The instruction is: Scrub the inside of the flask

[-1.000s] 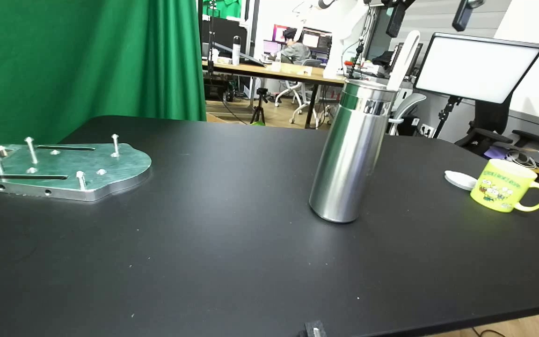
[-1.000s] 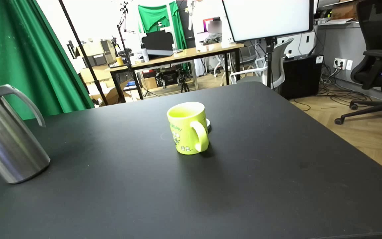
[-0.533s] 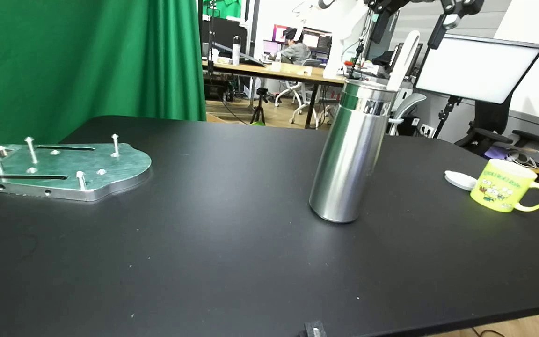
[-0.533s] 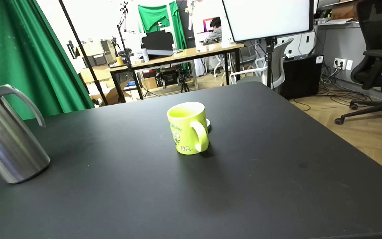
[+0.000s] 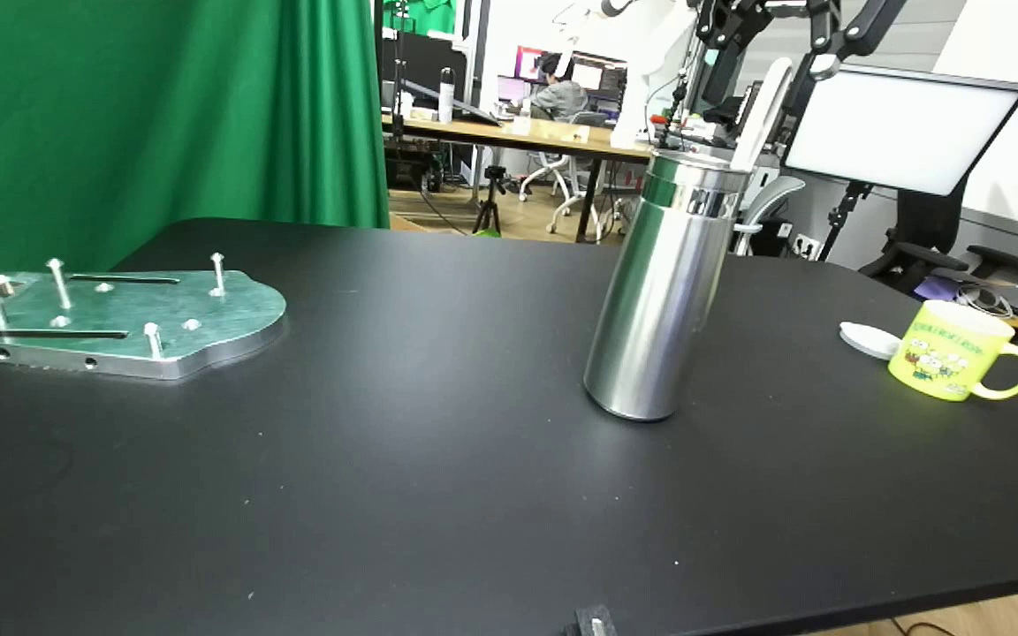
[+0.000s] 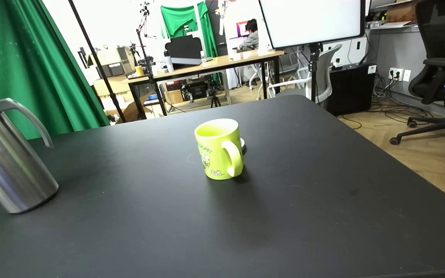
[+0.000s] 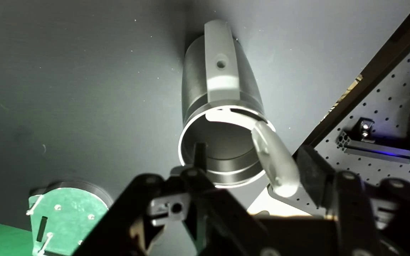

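The flask (image 5: 650, 300), a tall brushed-steel cylinder, stands on the black table. In an exterior view (image 6: 14, 166) its grey side handle shows and its left part is cut off. The wrist view looks down into the flask (image 7: 195, 78). A white tool handle (image 5: 761, 119) sticks up out of its mouth, leaning on the rim; it also shows in the wrist view (image 7: 276, 160). The tool's lower end is not visible. My gripper (image 5: 758, 84) is open above the flask. In the wrist view its fingertips (image 7: 255, 156) stand on either side of the white handle, which is nearer the right finger.
A yellow-green mug (image 5: 951, 351) and a white lid-like disc (image 5: 869, 340) lie on the table beyond the flask. A green plate with upright bolts (image 5: 120, 309) is at the table's left side. A green curtain (image 5: 120, 132) hangs behind. A lit panel (image 5: 902, 128) stands behind the table.
My gripper has come down toward the flask, and its fingers now flank the white handle's top. The finger gap looks narrower in an exterior view. Flask, tool and mug have not moved.
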Tool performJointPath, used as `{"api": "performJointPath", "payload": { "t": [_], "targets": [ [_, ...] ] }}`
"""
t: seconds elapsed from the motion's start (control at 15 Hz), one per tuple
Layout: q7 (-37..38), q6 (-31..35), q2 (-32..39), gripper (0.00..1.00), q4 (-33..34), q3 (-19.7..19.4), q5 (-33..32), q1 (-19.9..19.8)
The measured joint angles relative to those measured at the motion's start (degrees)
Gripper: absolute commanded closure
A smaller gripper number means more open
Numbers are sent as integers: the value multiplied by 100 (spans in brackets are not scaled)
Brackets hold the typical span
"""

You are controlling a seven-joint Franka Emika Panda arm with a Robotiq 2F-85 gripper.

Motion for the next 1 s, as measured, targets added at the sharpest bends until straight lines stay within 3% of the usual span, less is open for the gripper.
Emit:
{"api": "performJointPath", "payload": {
  "t": [0.4, 1.0],
  "targets": [
    [49, -73, 0, 100, 36, 108, -133, -3],
    [662, -894, -83, 96, 483, 592, -922, 56]
  ]
}}
